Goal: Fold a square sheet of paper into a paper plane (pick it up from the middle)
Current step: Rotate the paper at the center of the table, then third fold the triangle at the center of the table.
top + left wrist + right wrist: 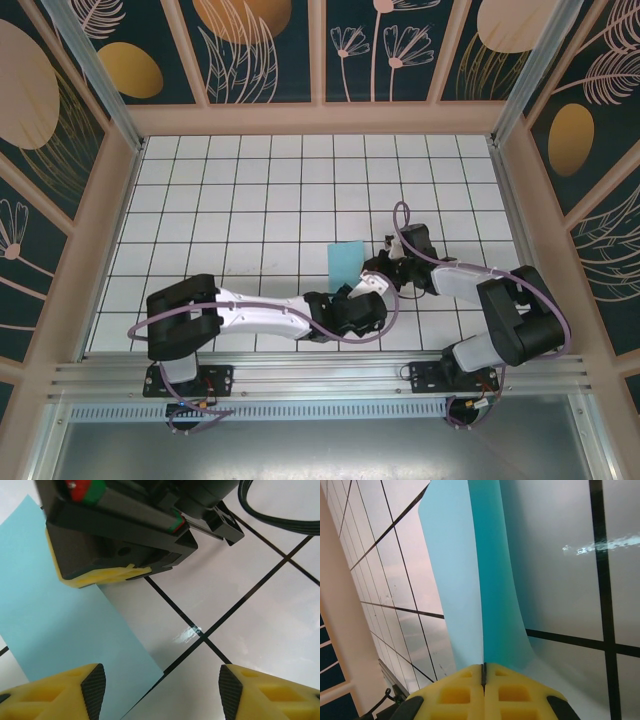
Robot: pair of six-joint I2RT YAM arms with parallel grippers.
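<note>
Near centre of the table (250, 180), your R gripper (483, 669) is clamped tight on the blue sheet (465, 580); L gripper (162, 687) is open w/ nothing held.

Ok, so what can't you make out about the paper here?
- Top external: blue paper, near edge hidden by the left arm; creases too small to tell.
- Left wrist: its far part is hidden behind the right pincer, its left side cut off by the frame.
- Right wrist: its near edge vanishes inside the shut pincer.
</note>
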